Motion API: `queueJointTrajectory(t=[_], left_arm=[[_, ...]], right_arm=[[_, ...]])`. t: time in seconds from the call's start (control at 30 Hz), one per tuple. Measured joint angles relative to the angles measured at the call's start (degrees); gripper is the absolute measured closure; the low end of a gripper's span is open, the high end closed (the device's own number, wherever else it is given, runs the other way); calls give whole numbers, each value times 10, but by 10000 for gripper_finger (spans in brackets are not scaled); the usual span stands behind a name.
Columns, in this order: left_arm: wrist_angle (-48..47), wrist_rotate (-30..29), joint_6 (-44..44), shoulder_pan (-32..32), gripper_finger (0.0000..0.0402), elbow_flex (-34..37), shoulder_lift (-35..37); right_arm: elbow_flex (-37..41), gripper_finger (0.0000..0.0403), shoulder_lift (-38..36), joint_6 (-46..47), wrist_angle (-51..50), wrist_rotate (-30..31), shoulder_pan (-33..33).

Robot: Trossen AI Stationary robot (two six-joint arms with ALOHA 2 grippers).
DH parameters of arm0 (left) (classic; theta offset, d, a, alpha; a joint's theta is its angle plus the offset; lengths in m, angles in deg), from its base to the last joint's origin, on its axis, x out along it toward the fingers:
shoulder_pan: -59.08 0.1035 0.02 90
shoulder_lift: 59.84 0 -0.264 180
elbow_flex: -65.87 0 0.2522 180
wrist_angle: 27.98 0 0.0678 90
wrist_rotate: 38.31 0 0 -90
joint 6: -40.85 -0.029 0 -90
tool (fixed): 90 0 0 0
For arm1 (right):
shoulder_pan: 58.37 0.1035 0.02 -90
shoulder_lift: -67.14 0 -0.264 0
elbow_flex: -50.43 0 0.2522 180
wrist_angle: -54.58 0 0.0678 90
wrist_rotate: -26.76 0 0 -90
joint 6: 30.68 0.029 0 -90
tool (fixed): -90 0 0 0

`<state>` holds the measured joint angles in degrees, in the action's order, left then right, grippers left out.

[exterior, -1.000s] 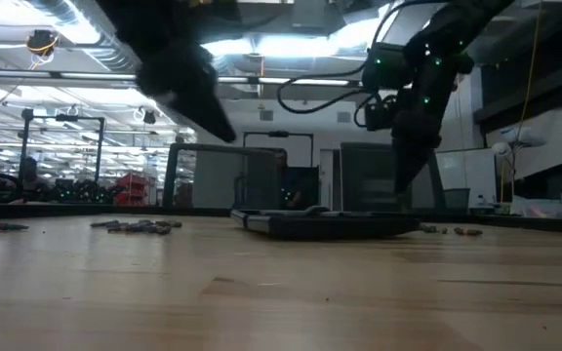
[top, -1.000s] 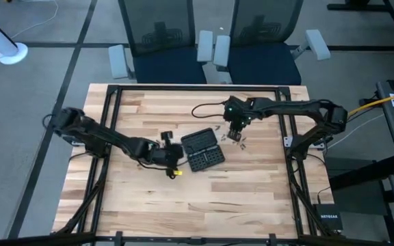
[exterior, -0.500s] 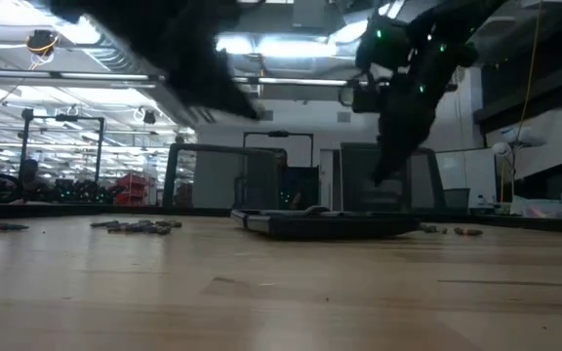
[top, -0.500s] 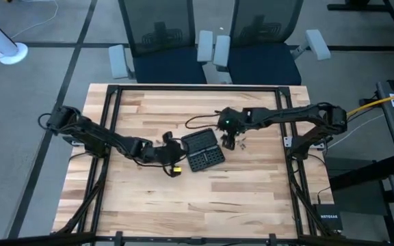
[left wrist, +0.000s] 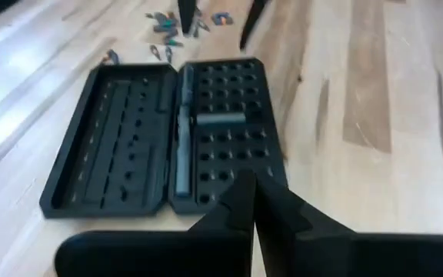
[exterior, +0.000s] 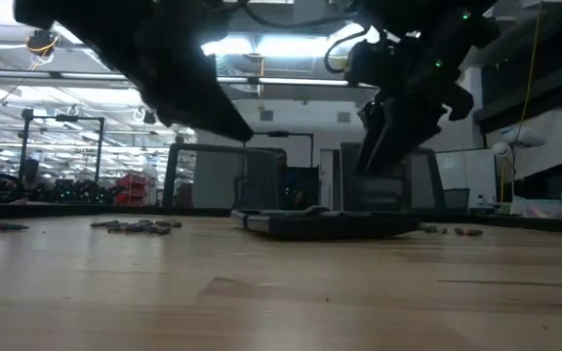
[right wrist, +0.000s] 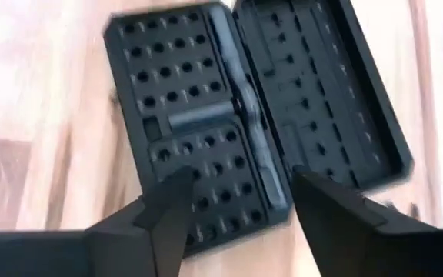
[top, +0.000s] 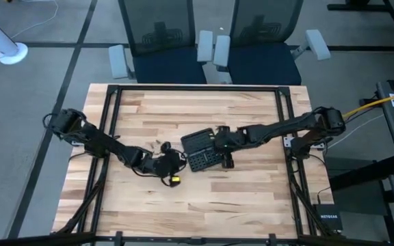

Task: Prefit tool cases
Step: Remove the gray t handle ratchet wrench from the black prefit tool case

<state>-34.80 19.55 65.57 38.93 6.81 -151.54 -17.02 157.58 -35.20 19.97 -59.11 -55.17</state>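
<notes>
Risk: right hand (top: pixel 226 161) sits over the lower right edge of the tool case (top: pixel 202 149), fingers spread wide, nothing in them. If it drops off-centre, one finger likely catches the case rim and skids the case across the tabletop (top: pixel 204 198), or tips one half up on its hinge. Case is light plastic by the look of it, so I'd expect it to slide rather than resist.

Second risk: left hand (top: pixel 172 164) is closed, empty as far as I can see, moving just left of the case. If both arms converge they may clash over it.

Loose bits (left wrist: pixel 177 23) lie beyond the case's far end; a shoved case would scatter them.

Case: centre of frame in the high view, black, open flat, two halves joined by a middle hinge. One half shows a grid of round bit slots plus two grey bars, the other long grooves. Slots look empty.
</notes>
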Motion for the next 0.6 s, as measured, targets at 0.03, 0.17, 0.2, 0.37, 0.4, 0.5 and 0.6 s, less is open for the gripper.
queueJointTrajectory(t=[0.03,0.17,0.2,0.37,0.4,0.5,0.6], left_arm=[[12,0,0,4,401,0,-9],[65,30,24,24,401,-3,-52],[66,45,30,27,401,-10,-57],[-21,11,-28,21,401,-33,-48],[-40,-13,-50,23,401,-34,-38],[-75,-56,-114,57,401,-36,-10],[-93,-22,-179,115,401,-35,-7]], right_arm=[[0,196,4,3,0,-2,-1],[0,243,8,64,-62,38,-23],[0,262,5,82,-78,39,-36],[1,387,-18,141,-125,-50,-82],[2,390,-20,166,-120,-62,-79],[3,398,-17,251,-81,-72,-49],[8,399,-2,359,-5,-60,5]])
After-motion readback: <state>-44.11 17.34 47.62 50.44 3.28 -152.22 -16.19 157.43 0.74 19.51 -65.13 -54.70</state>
